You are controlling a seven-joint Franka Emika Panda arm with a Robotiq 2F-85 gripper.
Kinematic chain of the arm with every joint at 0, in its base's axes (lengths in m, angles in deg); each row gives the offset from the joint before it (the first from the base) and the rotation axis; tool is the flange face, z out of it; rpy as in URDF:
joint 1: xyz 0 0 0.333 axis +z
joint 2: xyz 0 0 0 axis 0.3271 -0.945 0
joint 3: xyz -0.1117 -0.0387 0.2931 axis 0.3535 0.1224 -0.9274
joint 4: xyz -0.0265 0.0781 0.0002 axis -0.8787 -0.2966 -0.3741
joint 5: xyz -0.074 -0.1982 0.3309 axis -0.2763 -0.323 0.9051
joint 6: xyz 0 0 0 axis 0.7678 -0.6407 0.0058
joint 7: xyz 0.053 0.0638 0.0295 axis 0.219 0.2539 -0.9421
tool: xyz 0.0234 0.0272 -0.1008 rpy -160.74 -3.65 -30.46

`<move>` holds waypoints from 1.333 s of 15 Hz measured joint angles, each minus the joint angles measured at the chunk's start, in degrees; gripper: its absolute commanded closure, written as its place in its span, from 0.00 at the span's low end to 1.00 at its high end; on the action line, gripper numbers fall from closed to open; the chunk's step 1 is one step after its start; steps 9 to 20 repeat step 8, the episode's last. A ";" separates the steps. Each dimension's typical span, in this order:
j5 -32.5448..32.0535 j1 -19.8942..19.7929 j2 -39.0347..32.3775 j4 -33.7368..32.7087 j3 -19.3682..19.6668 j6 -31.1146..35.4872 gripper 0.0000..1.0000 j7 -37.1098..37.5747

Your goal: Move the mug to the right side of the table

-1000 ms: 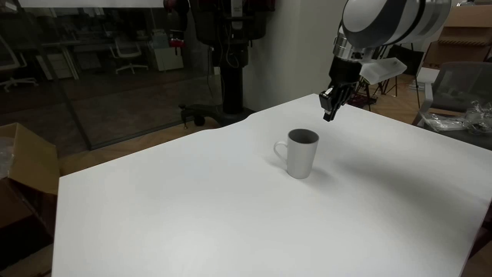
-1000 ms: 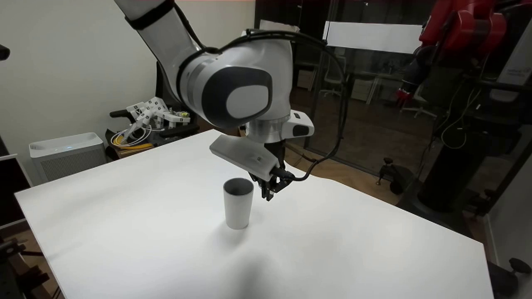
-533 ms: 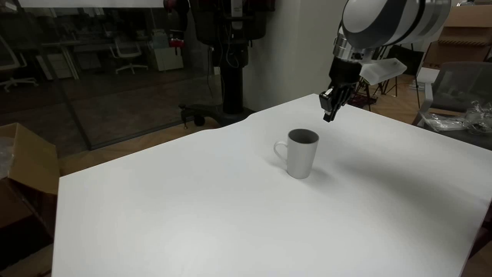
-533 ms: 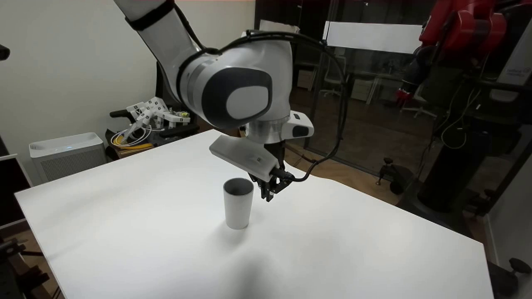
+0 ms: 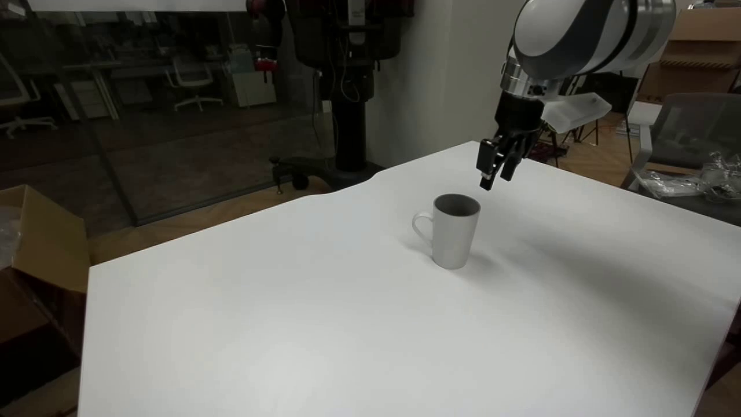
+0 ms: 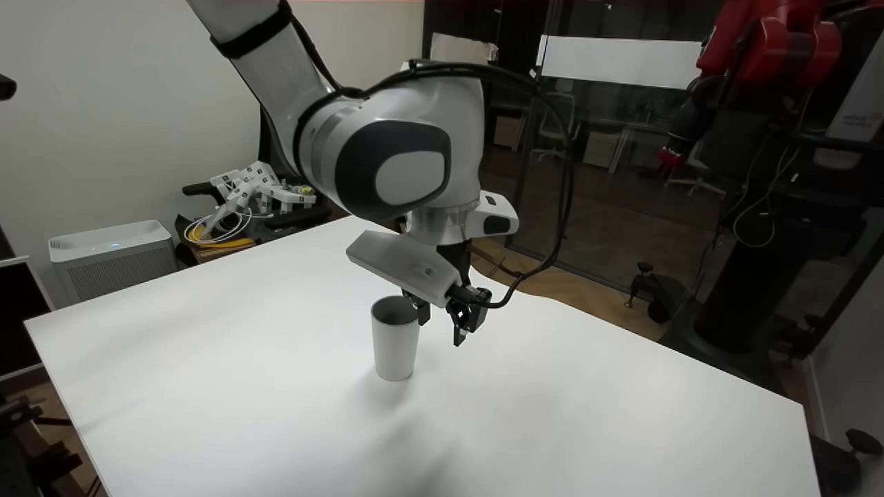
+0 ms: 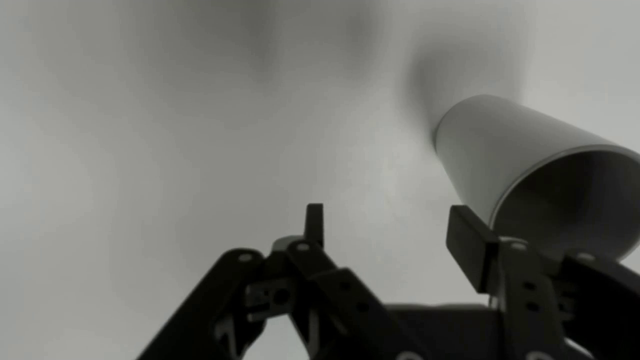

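Observation:
The white mug (image 5: 451, 240) stands upright on the white table (image 5: 278, 324); its loop handle points left in this exterior view. In an exterior view the same mug (image 6: 395, 352) hides its handle, and one fingertip overlaps its rim. My gripper (image 5: 496, 180) is open above the table, higher than the mug's rim and apart from it. In the wrist view the mug (image 7: 490, 145), dark inside, lies at the right, partly behind the right-hand finger (image 7: 472, 250). Between the fingertips of the gripper (image 7: 387, 225) only bare tabletop shows.
A grey chair with plastic wrap (image 5: 706, 179) stands past the table's far edge. An open cardboard box (image 5: 52, 237) is beside the table at left. An air purifier (image 6: 114, 266) and a red robot (image 6: 773, 55) stand beyond the table. A cable (image 6: 563, 207) loops off my arm.
My fingers were together and have spread apart. The arm has moved slightly. The mug has stayed where it was.

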 measured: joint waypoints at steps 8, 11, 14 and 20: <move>-0.05 0.09 0.23 0.00 -0.24 0.11 0.00 -0.01; -0.05 0.09 0.23 0.00 -0.24 0.11 0.00 -0.01; -0.05 0.09 0.23 0.00 -0.24 0.11 0.00 -0.01; -0.05 0.09 0.23 0.00 -0.24 0.11 0.00 -0.01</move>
